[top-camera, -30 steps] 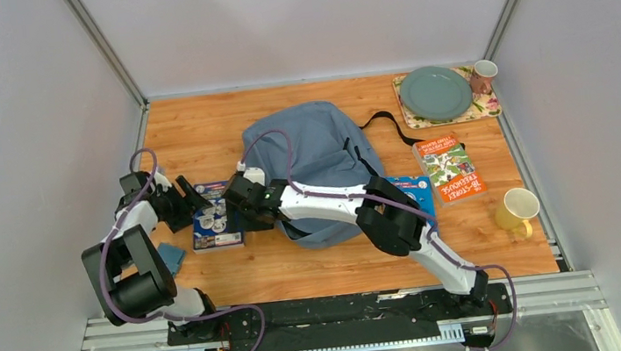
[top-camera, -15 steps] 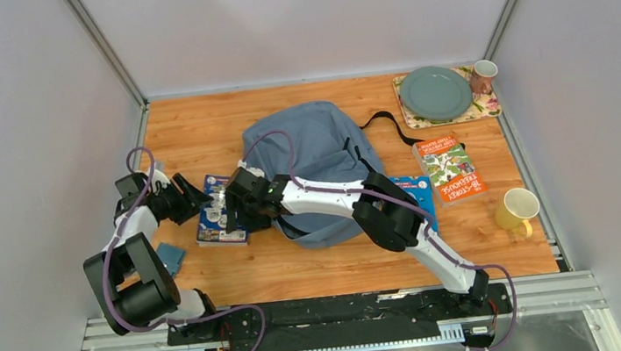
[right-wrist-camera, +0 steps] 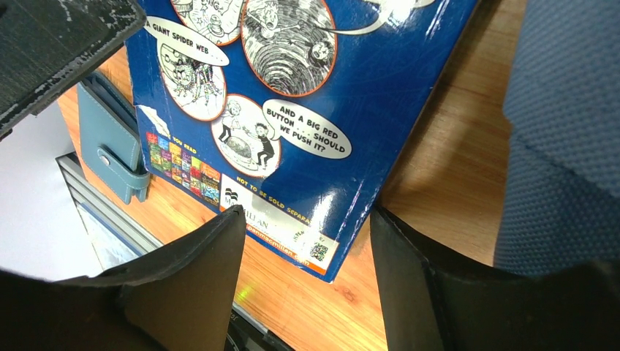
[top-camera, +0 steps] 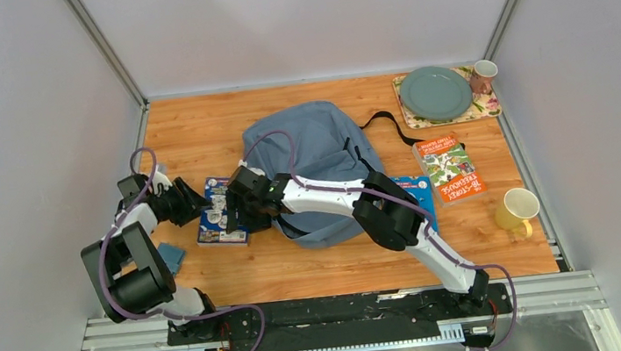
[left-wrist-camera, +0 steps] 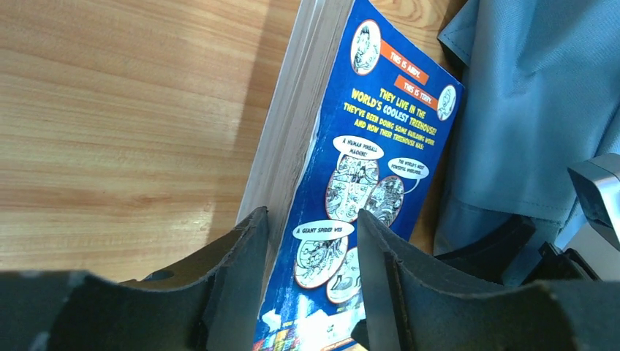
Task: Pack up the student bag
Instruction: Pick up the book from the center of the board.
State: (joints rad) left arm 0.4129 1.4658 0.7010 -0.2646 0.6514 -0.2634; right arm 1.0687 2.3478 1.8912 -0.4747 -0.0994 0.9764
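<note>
Wooden desk (top-camera: 195,127), walled on three sides, open behind and left of the soft grey-blue fabric student bag (top-camera: 312,144) at centre. Left gripper (left-wrist-camera: 311,219): jaws straddle the edge of a blue illustrated paperback (left-wrist-camera: 365,168) beside the bag; clenched or not, cannot tell. Right gripper (right-wrist-camera: 305,216): jaws released above it. Rightward: one more blue book (top-camera: 419,188), one orange book (top-camera: 449,168), one yellow mug (top-camera: 515,208), one pinkish mug (top-camera: 483,76), one green plate (top-camera: 435,93).

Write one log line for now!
left jaws: straddling blue paperback book; right jaws: open over its corner; grey-blue fabric backpack: beside book
</note>
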